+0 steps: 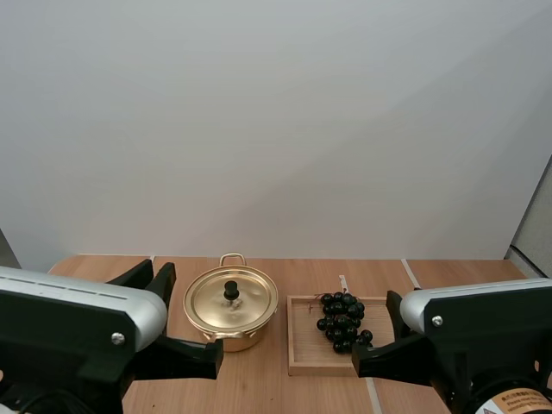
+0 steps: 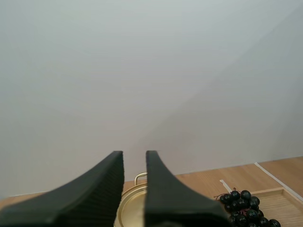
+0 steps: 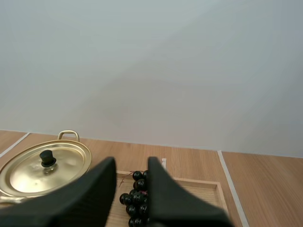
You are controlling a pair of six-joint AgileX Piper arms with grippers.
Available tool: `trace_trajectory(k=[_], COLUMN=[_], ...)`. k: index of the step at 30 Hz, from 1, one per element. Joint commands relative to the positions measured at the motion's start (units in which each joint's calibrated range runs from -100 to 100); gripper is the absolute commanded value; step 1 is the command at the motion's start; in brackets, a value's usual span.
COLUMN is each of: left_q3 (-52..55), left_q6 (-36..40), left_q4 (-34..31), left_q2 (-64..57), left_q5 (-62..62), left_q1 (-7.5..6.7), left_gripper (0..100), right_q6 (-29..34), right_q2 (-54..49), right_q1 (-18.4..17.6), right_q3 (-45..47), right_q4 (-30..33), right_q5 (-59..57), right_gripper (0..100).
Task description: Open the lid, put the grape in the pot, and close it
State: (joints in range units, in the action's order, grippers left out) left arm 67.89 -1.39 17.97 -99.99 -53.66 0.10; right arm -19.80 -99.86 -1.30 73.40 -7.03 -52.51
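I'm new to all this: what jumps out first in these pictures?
A shiny gold pot with its lid on sits on the table, and a bunch of dark grapes lies on a wooden tray to its right. Nearer the arms' bases, the left hand and right hand are open, holding nothing.

Left gripper (image 2: pixel 134 156), right gripper (image 3: pixel 132 163): matte black, fine ribbed pattern on inner faces. Arm shells (image 1: pixel 78 302): silver-grey over black.
Pot (image 1: pixel 226 341) ahead of left gripper: shiny gold. Lid (image 1: pixel 250 302) same gold, knob (image 1: pixel 231 291) black.
Grapes (image 1: pixel 341 321) ahead of right gripper: glossy black, thin reddish stem.
Tray (image 1: pixel 302 360) beneath them: pale wood.
Table (image 1: pixel 259 384): warm brown wood grain, thin white lines across.
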Motion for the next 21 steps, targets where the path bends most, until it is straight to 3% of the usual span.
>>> trace_trajectory(k=[1,2,5,10,21], left_q3=[-0.4,-0.4,-0.4,-1.3,-15.5], left_q6=[0.9,0.9,0.5,-1.0,-16.1], left_q4=[-0.2,-0.2,-0.3,-0.3,1.0], left_q2=[0.0,0.0,0.6,8.2,37.9], left_q5=[-3.0,-3.8,-10.9,-12.0,-19.9], left_q1=[0.05,0.05,0.05,0.05,0.05], left_gripper=[93,100,100,100,100], right_q6=[0.0,0.0,0.0,0.0,0.0], right_q2=[-0.1,-0.1,0.1,6.9,33.8], right_q1=[0.2,0.2,0.2,0.2,0.2], right_q3=[-0.5,-0.5,-0.5,-2.1,-17.1], right_q4=[0.1,0.1,0.1,0.1,0.1], right_q5=[-0.9,-1.3,-5.0,-8.2,-26.2], right_gripper=[100,100,100,100,100])
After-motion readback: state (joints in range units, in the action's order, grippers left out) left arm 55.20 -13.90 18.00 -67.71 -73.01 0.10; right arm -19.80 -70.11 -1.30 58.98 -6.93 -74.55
